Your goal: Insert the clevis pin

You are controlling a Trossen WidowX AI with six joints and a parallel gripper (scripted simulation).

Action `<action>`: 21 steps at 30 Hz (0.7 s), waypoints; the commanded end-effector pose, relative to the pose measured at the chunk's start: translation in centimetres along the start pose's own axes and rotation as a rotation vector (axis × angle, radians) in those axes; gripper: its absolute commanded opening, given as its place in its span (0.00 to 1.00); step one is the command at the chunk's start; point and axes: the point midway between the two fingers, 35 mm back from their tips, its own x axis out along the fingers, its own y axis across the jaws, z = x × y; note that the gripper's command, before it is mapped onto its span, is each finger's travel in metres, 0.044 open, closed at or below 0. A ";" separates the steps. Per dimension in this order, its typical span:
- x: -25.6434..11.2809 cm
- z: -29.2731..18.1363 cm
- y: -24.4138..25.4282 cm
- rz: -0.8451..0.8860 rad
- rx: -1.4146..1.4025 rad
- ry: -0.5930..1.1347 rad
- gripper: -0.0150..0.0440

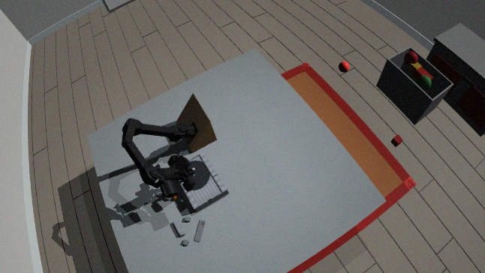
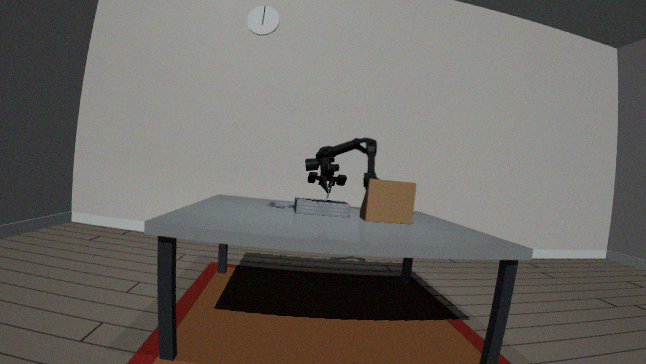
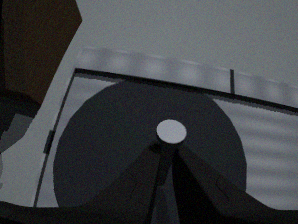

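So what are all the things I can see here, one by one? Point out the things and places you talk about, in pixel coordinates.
Pin (image 3: 171, 131): one, pale head up, between the fingers over the disc
Disc (image 1: 205, 175) (image 3: 110, 150): one, dark grey, flat in the tray
Tray (image 1: 211, 202) (image 2: 322, 208): one, pale grey, on the table
Small blocks (image 1: 199, 230): four, grey, beside the tray
Panel or box (image 1: 203, 129) (image 2: 390, 201): one, brown, by the arm's base
Table (image 1: 270, 150) (image 2: 320, 240): one, grey, on the rug
Rug (image 1: 338, 124) (image 2: 300, 340): one, orange, red border
Ball (image 1: 344, 67): one, red, floor
Cube (image 1: 396, 140): one, red, floor
Open bin (image 1: 399, 94): one, dark, holding coloured toys
Cabinet (image 1: 465, 41): one, grey-topped, behind the bin
Clock (image 2: 263, 20): one, white, wall
Arm (image 1: 131, 150) (image 2: 371, 160): one, black
Gripper (image 3: 165, 149): one, black, closed on the pin
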 end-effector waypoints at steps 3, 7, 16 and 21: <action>0.0 -0.6 0.0 -0.004 0.003 -0.153 0.25; 0.1 -0.9 0.0 -0.004 0.004 -0.236 0.25; 0.2 -1.5 0.0 -0.007 0.007 -0.416 0.25; 0.3 -1.4 0.1 -0.001 0.007 -0.389 0.25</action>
